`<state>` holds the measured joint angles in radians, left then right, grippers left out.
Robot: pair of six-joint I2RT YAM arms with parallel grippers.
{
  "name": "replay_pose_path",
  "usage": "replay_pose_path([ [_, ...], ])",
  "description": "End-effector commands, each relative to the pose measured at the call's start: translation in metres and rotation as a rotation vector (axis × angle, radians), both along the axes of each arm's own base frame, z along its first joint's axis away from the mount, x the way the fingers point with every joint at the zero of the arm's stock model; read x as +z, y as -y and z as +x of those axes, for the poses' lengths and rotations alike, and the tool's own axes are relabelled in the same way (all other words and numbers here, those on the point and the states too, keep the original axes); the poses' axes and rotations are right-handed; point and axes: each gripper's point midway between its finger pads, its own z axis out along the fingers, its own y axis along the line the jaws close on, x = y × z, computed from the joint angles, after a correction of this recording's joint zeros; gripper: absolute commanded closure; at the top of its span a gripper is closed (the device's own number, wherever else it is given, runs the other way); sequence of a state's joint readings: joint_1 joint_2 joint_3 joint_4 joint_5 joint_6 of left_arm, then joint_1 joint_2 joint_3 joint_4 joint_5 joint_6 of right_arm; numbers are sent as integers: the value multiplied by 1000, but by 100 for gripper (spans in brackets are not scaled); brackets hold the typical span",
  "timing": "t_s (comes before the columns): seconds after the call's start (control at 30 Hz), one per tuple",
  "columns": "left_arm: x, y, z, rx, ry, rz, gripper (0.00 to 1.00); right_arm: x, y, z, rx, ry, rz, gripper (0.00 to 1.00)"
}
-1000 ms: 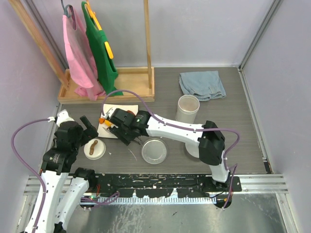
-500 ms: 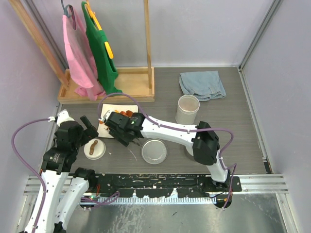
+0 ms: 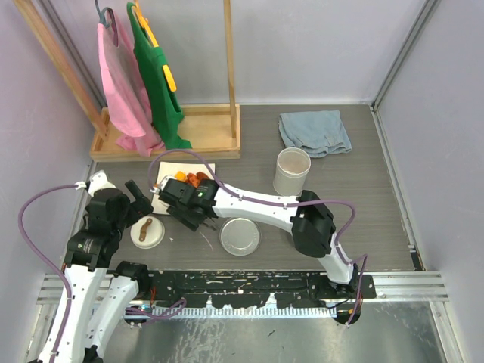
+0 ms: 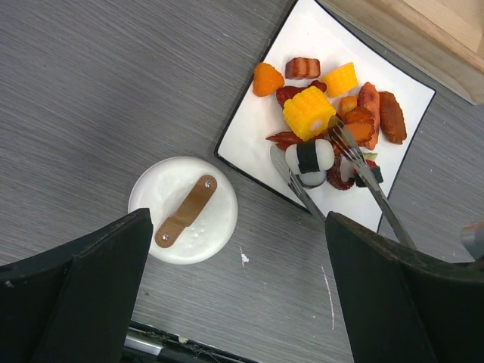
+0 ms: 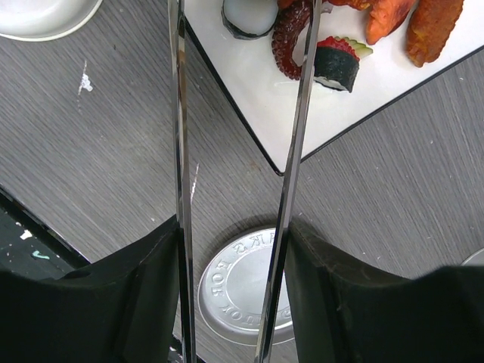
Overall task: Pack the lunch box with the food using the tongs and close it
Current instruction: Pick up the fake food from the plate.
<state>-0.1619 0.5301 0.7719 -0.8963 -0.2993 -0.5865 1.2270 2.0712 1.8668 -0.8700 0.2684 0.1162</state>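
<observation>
My right gripper is shut on the tongs, a finger pressing each slim arm from outside. The tongs reach over the white square plate, their tips on either side of a black-and-white rice piece. The food lies heaped on the plate: corn, orange and red bits, a red-topped black roll. The white lid with its brown handle lies on the table. My left gripper hovers open above it. The white tub stands upright and open.
A round steel piece with embossed lettering lies flat under my right wrist. A folded blue cloth sits at the back right. A wooden rack with pink and green aprons stands at the back left.
My right arm has swung a little to the left, uncovering more of the plate and its orange food in the top view. The left arm has not moved.
</observation>
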Motion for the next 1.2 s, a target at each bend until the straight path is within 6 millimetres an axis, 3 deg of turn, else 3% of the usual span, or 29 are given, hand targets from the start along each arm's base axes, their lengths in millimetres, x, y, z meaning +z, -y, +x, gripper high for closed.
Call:
replay_pose_path([
  [0.0,14,1,6,-4,44,-4,2,23,-8,7,-32,47,43,45],
  [0.57,12,2,7,-10,35,-5,2,25,-2,3,-41,54,25,48],
  [0.9,12,3,7,-12,33,-5,2,46,-4,2,-58,67,92,61],
  [1.17,12,3,7,-13,32,-6,2,64,-5,1,-79,69,169,63],
])
